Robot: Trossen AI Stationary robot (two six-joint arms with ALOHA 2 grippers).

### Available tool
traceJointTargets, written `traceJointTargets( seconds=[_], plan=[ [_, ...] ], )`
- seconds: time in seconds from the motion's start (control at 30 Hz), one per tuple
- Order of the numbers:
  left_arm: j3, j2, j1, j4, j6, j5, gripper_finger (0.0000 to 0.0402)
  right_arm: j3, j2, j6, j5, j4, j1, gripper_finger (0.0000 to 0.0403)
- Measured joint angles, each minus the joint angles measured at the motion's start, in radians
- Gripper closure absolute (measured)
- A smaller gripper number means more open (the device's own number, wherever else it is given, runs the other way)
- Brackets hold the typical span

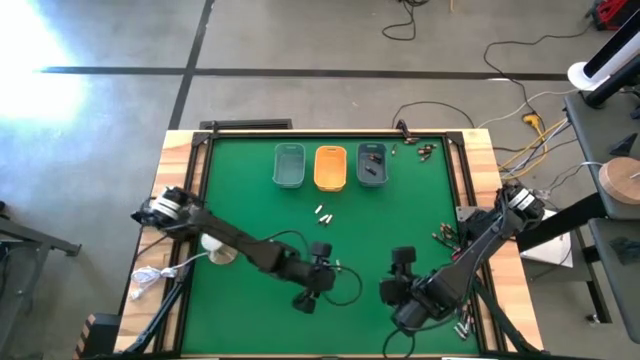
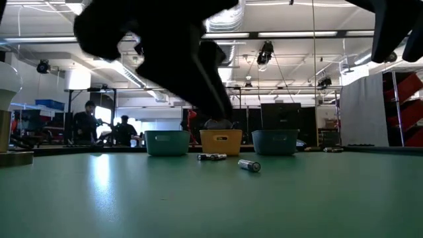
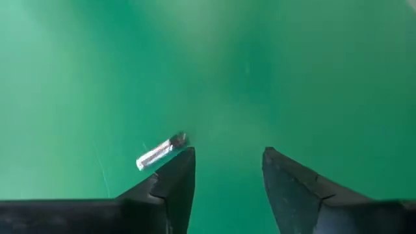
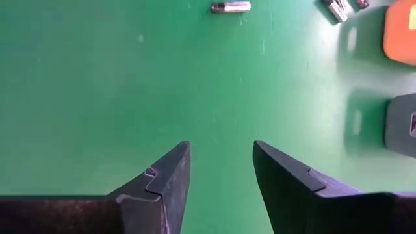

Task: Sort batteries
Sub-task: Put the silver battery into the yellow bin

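Nearest the front edge of the green worktop (image 1: pixel 230 190), the left end effector (image 1: pixel 322 272) hangs low over bare mat a little left of centre, its fingers (image 3: pixel 170 188) spread with nothing between them; one battery (image 3: pixel 160 151) lies on the mat just outside one fingertip, a placement suggesting the cell has either just left the grip or is about to be approached. The right end effector (image 1: pixel 402 264) sits right of centre, also near the front edge, its fingers (image 4: pixel 166 179) parted and empty, aimed toward the left side of the worktop, probably so that loose cells and trays stay in its sight. Further in, around mid-worktop, a small cluster of batteries (image 1: pixel 324 214) lies loose and unsorted. Along the back edge stand three small trays in a row, presumably one per cell size: a teal tray (image 1: pixel 289 166), an orange tray (image 1: pixel 330 168) and a dark tray (image 1: pixel 371 165), the last already holding something dark. More small items (image 1: pixel 425 151) lie scattered toward the back right corner, too small to identify. Sorting appears far from complete.
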Motion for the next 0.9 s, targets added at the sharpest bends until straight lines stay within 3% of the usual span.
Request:
traceJointTargets(
  seconds=[0.2,0.33,0.57,0.73,0.9],
  plan=[
    [0.142,0.099,0.088,-0.17,0.168,0.15,0.0234,0.0,0.0,0.08,-0.004,0.0,0.015,0.024],
    [0.179,0.13,0.129,-0.198,0.279,0.171,0.0239,0.0,0.0,0.122,-0.012,0.0,0.013,0.0245],
    [0.176,0.133,0.186,-0.144,0.409,0.182,0.0245,0.0,0.0,0.135,-0.019,0.0,0.013,0.0254],
    [0.164,0.133,0.238,-0.076,0.455,0.285,0.0245,-0.001,0.0,0.16,-0.019,0.0,0.013,0.0259],
    [0.145,0.134,0.264,-0.019,0.493,0.309,0.0246,-0.001,-0.001,0.185,-0.02,0.0,0.013,0.0254]
  ],
)
